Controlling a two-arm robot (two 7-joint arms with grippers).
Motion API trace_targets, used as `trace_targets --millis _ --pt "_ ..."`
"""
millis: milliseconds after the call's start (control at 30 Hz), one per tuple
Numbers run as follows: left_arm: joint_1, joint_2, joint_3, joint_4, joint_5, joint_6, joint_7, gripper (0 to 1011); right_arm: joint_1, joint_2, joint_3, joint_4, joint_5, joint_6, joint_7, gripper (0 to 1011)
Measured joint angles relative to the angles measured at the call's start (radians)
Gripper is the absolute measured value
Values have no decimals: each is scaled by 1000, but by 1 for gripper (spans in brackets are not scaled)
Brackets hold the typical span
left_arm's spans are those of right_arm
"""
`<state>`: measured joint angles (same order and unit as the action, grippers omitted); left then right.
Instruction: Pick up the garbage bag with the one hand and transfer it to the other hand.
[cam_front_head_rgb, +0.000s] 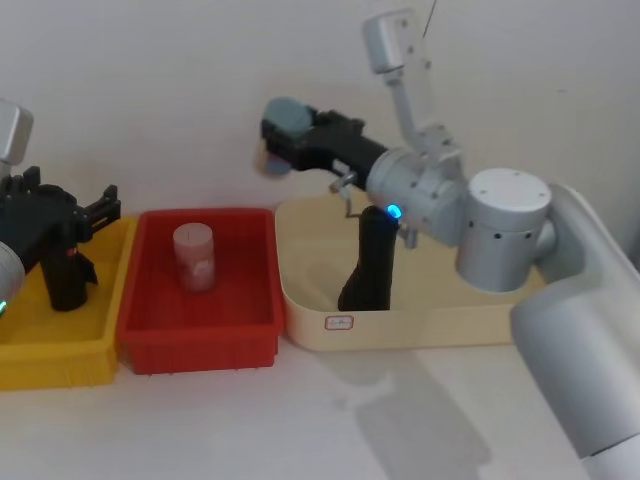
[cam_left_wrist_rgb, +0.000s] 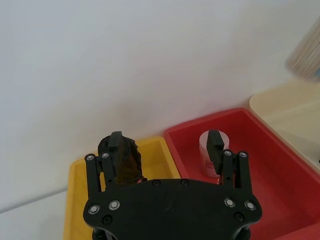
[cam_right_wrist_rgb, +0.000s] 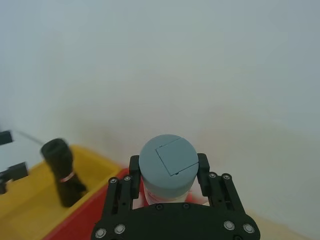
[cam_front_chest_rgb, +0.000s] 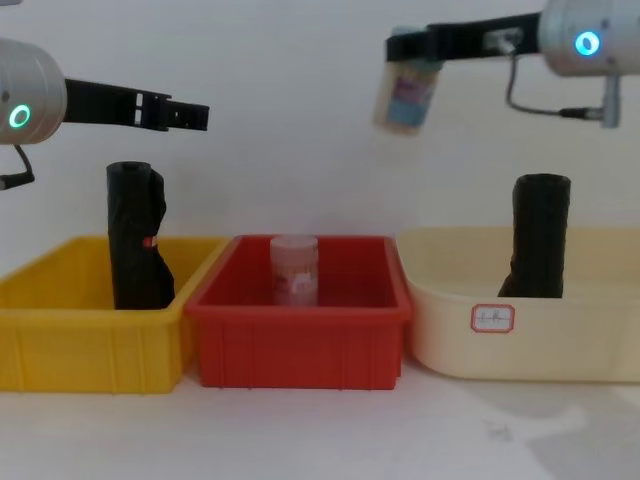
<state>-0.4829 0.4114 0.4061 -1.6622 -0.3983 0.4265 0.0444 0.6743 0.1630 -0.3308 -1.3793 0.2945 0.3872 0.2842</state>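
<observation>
The garbage bag (cam_front_head_rgb: 372, 262), a smooth black roll, stands upright in the cream bin (cam_front_head_rgb: 430, 322); the chest view shows the garbage bag (cam_front_chest_rgb: 540, 235) at the right. My right gripper (cam_right_wrist_rgb: 168, 164), on the blue-ringed arm, is shut on a jar with a grey lid (cam_front_head_rgb: 285, 122). It holds the jar (cam_front_chest_rgb: 407, 92) high, above the gap between the red and cream bins. My left gripper (cam_left_wrist_rgb: 165, 140), on the green-ringed arm, hangs open and empty over the yellow bin (cam_front_head_rgb: 60, 352). Neither gripper touches the garbage bag.
A black roll with a red mark (cam_front_chest_rgb: 135, 235) stands in the yellow bin. A pale jar (cam_front_head_rgb: 194, 256) stands in the red bin (cam_front_head_rgb: 200, 340) in the middle. The three bins sit side by side against a white wall.
</observation>
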Motion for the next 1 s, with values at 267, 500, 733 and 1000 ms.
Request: trace_targets --millis 267,500,733,1000 --pt "0 0 0 0 0 0 0 1001 -10 41 16 -32 -14 -26 -8 646" --pt "0 0 0 0 0 0 0 1001 -18 77 9 -36 -44 -63 6 846" --pt "0 0 0 0 0 0 0 1001 -35 93 -1 -33 -65 -93 17 1000" --pt "0 0 0 0 0 0 0 1001 -96 99 -2 -88 -69 -111 17 999"
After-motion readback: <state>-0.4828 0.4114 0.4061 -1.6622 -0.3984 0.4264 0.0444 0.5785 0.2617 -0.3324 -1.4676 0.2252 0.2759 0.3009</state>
